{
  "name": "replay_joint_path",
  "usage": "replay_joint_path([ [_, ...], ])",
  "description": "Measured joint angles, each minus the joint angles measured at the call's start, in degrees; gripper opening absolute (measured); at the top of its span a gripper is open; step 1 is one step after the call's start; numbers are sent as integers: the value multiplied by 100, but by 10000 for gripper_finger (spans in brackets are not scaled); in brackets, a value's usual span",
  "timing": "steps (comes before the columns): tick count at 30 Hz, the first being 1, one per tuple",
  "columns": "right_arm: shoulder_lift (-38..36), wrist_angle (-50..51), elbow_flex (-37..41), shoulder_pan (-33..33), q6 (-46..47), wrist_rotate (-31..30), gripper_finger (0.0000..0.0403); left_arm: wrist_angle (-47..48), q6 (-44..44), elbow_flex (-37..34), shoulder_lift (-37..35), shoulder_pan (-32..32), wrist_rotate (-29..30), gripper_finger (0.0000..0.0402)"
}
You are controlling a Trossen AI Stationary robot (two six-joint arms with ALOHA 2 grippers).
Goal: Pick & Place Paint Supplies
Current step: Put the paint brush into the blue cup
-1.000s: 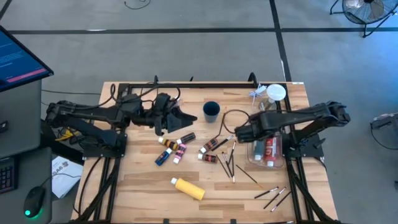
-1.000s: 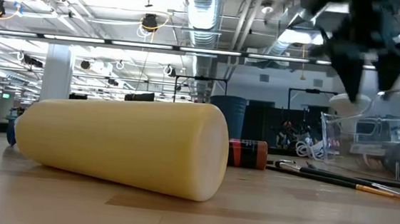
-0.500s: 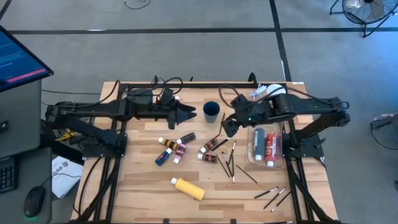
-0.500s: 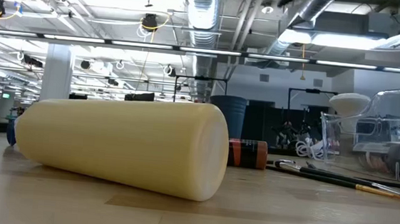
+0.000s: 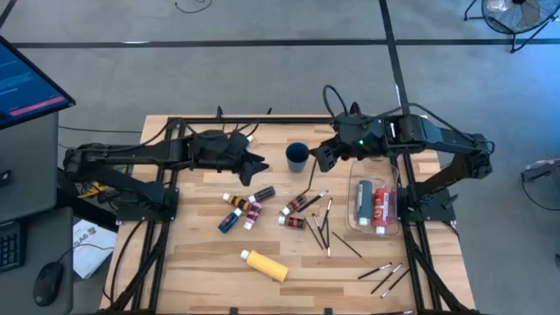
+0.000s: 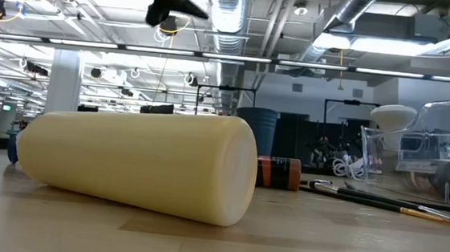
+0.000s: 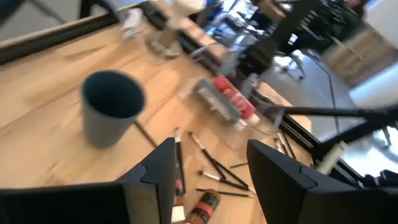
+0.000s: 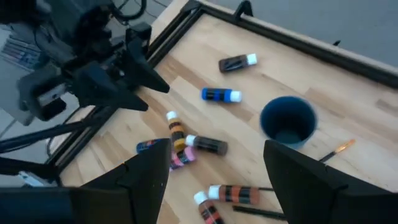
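With its fingers apart and empty, the right claw (image 5: pixel 320 157) was held at three o'clock of the dark blue cup (image 5: pixel 297 157), above the small paint tubes (image 5: pixel 249 206) scattered at six o'clock on the wooden surface (image 5: pixel 192 249), evidently for another pick toward the clear plastic tray (image 5: pixel 374 229), while the left claw (image 5: pixel 259 164), also apart, was held at nine o'clock.

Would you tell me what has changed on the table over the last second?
The right gripper rose from the clear tray and swung back toward the blue cup, empty. The left gripper came down and turned. The tubes, yellow bottle and brushes stayed put.
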State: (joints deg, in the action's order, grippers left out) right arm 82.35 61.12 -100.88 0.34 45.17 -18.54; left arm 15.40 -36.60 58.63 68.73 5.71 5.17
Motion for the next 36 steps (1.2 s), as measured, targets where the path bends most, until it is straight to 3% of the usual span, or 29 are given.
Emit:
replay_joint_path([
  [4,4,340,2,-342,-1420,343,249,7,-454,-348,40,136,0,151],
  [9,154,815,15,-780,-2783,1506,249,-89,-947,-853,63,314,-85,149],
  [13,122,1175,9,-700,-3501,2481,249,-323,-1225,-1121,63,273,-254,149],
  [16,140,1529,11,-451,-3709,2782,249,-427,-1342,-1225,62,155,-108,149],
  [25,133,1508,11,331,-3225,2775,249,-1677,-1293,-1440,63,145,-109,149],
  [32,133,939,11,679,-788,2747,249,-2432,-1038,-1440,63,259,-1285,149],
  [36,133,951,11,1263,177,2673,249,-2590,-984,-1440,63,200,-1926,149],
])
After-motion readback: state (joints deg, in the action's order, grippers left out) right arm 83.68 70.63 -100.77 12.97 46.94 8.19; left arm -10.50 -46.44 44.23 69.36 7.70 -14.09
